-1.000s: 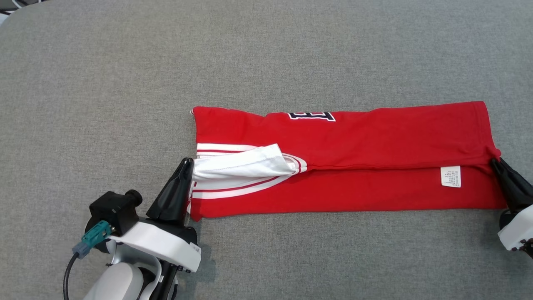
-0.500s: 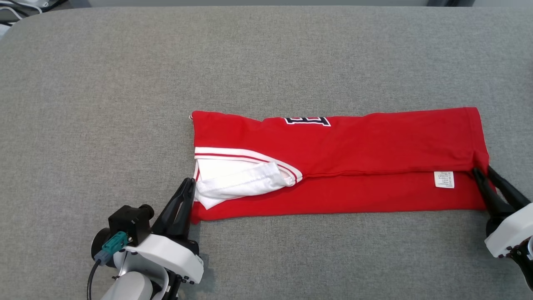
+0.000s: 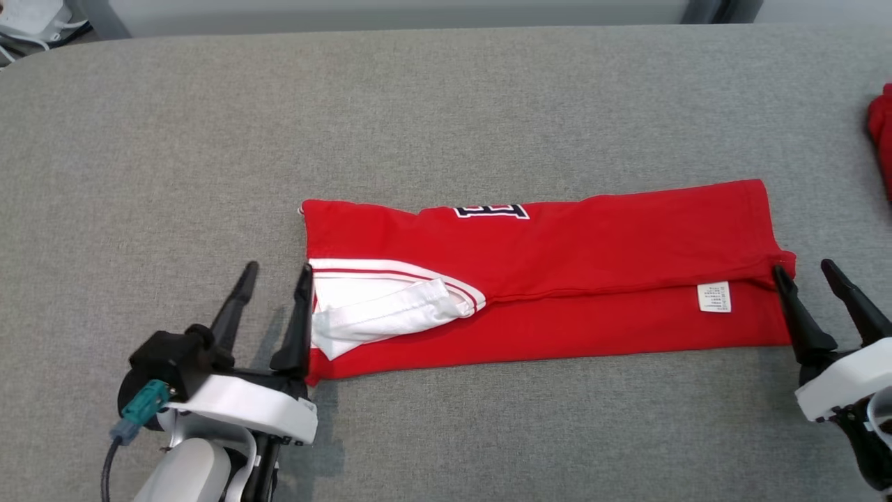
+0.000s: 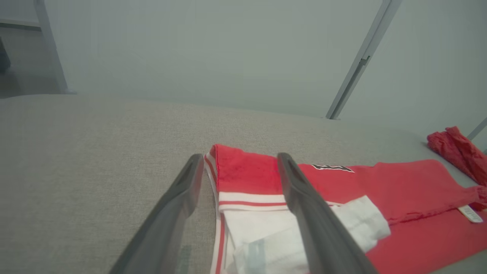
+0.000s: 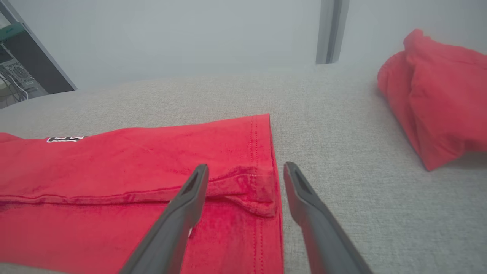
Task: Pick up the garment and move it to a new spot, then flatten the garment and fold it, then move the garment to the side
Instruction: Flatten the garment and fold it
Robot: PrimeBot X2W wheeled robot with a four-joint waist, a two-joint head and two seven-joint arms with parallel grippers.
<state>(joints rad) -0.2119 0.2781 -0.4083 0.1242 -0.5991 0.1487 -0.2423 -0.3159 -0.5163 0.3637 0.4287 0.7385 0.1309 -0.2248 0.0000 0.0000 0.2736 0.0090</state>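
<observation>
Our left hand (image 3: 278, 266) and right hand (image 3: 802, 266), clamped on the folded red shirt (image 3: 557, 244) a second ago, now stand wide open at its two ends, holding nothing.

Grey fabric-covered surface (image 3: 446, 97), corner rounded at far left. Red garment (image 3: 592, 237) lies flat near middle, folded into long band running left to right. White fabric piece (image 3: 376, 310) with red-and-white striped trim at band's left end; small white label (image 3: 714, 297) near right end; dark lettering (image 3: 491, 210) on far edge. Second red cloth (image 3: 881, 139), bunched, at right edge, well apart.
</observation>
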